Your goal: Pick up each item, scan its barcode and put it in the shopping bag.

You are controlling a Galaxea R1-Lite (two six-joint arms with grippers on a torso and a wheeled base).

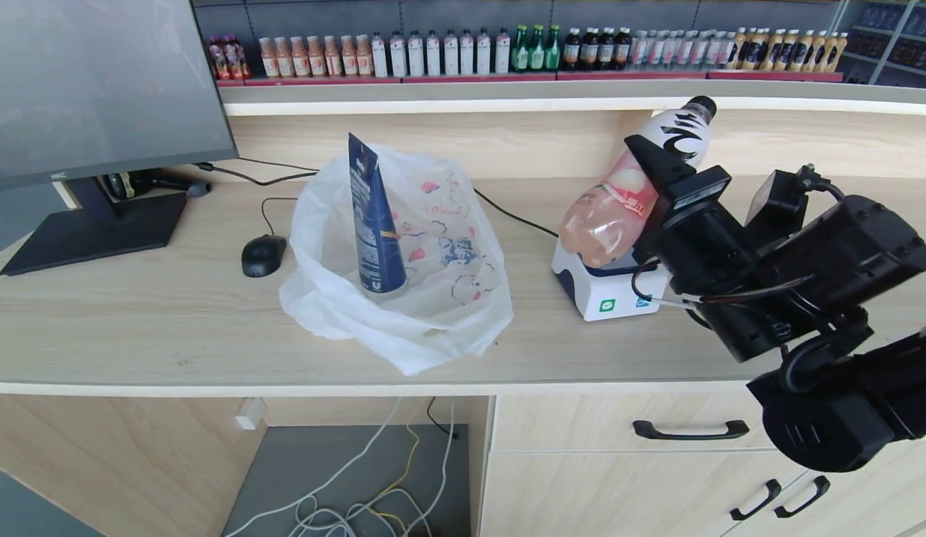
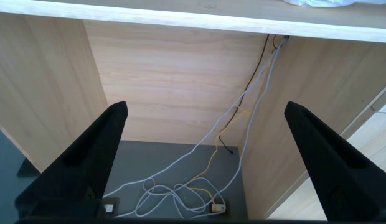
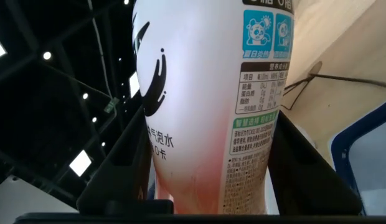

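My right gripper [image 1: 657, 186] is shut on a pink drink bottle [image 1: 627, 194], holding it tilted with its base low over the white barcode scanner [image 1: 608, 287] on the counter. From the right wrist camera the bottle [image 3: 205, 106] stands between the two fingers [image 3: 121, 165], its label facing the camera. A white plastic shopping bag [image 1: 403, 253] lies open in the middle of the counter with a dark blue tube [image 1: 373, 220] standing upright in it. My left gripper [image 2: 205, 155] hangs open below the counter, over the floor cables.
A monitor [image 1: 97, 89] on its stand fills the counter's left end, with a black mouse [image 1: 263, 255] beside the bag. Cables run behind the bag to the scanner. Shelves of bottles [image 1: 507, 52] line the back wall. Drawers [image 1: 690, 430] sit under the counter's right side.
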